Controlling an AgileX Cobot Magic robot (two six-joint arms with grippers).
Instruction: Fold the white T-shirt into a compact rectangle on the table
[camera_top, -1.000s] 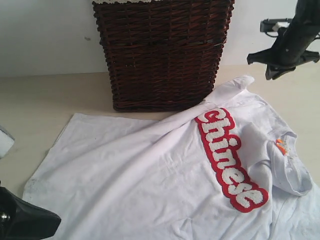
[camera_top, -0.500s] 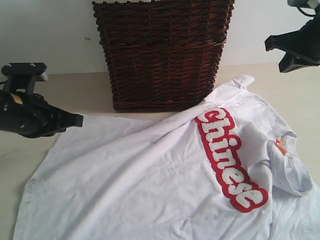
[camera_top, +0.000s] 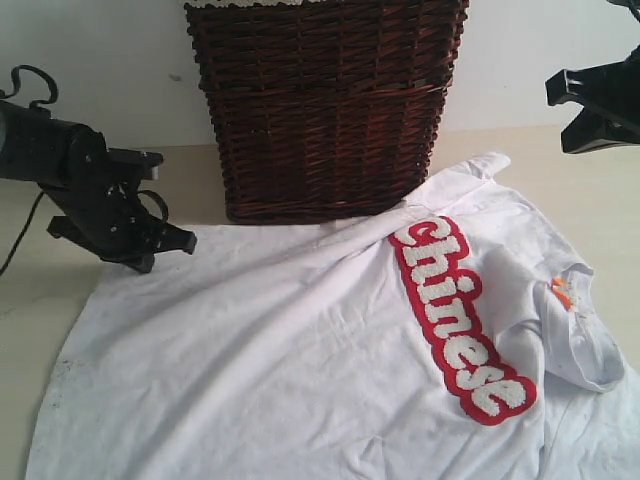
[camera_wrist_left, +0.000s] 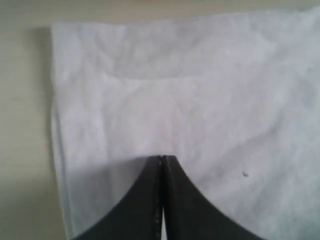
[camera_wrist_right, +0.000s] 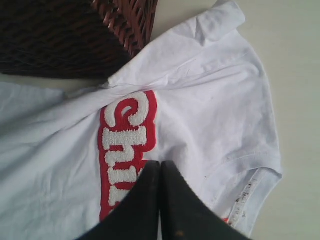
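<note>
So, the white T-shirt (camera_top: 300, 350) is lying spread out on the table (camera_top: 590, 190), not folded at all, front side up, with the fuzzy red-outlined "Chinese" lettering (camera_top: 460, 315) running diagonally across it and the little orange collar loop (camera_top: 562, 291) showing near the neck. It's fairly rumpled, with a long crease leading from the lettering toward the far edge of the cloth. Behind it stands the dark wicker basket (camera_top: 325, 110), upright on the table. One short sleeve (camera_top: 470, 170) sits just beside the basket's lower corner, and the shirt comes right up to its base there. As for what's inside the basket, I honestly can't tell: only the woven outside wall shows, plus a thin sliver of white along the very top rim. The left gripper (camera_wrist_left: 162, 157) has its two black fingers pressed flat together with nothing between them. It is down at a plain corner of the shirt near the hem, and its fingertips touch the cloth. The right gripper (camera_wrist_right: 160, 162) is also squeezed completely closed and empty, held up above the sleeve end of the shirt, clear of the fabric.
</note>
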